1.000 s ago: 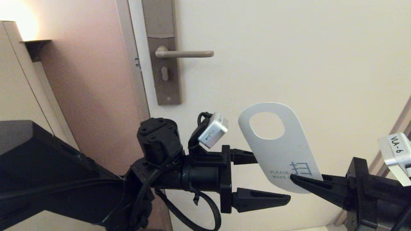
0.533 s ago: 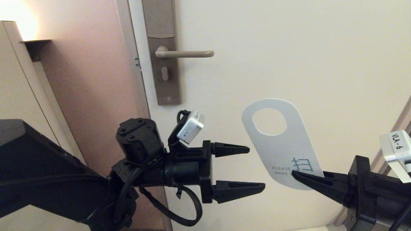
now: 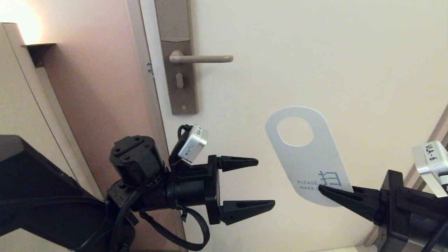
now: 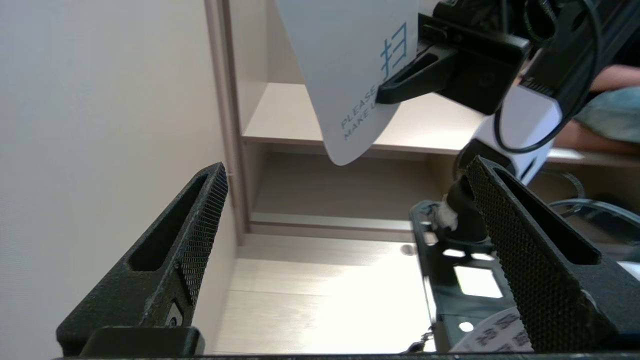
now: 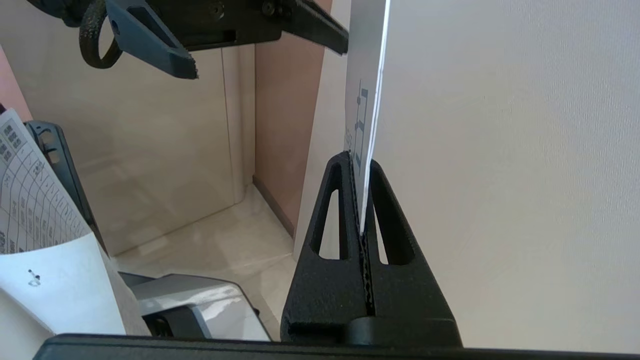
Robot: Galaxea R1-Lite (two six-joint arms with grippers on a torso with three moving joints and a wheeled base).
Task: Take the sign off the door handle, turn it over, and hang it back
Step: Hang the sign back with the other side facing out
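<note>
The sign (image 3: 311,164) shows its white side with teal lettering, its oval hole uppermost. My right gripper (image 3: 320,189) is shut on the sign's lower corner and holds it upright in front of the door, below and to the right of the door handle (image 3: 203,58). In the right wrist view the sign (image 5: 367,100) stands edge-on, pinched at my right gripper (image 5: 361,160). My left gripper (image 3: 266,182) is open and empty, a short way left of the sign. From the left wrist, the sign (image 4: 350,65) hangs beyond my left gripper (image 4: 345,167).
The handle sits on a tall brown-grey plate (image 3: 178,87) with a keyhole, near the door's left edge (image 3: 154,105). A pinkish wall (image 3: 101,87) and a lit wall lamp (image 3: 17,21) lie to the left. A door frame edge (image 3: 437,140) shows at right.
My left gripper has opened a little wider and drawn back to the left and slightly down. The sign, held by my right gripper, barely moved.
</note>
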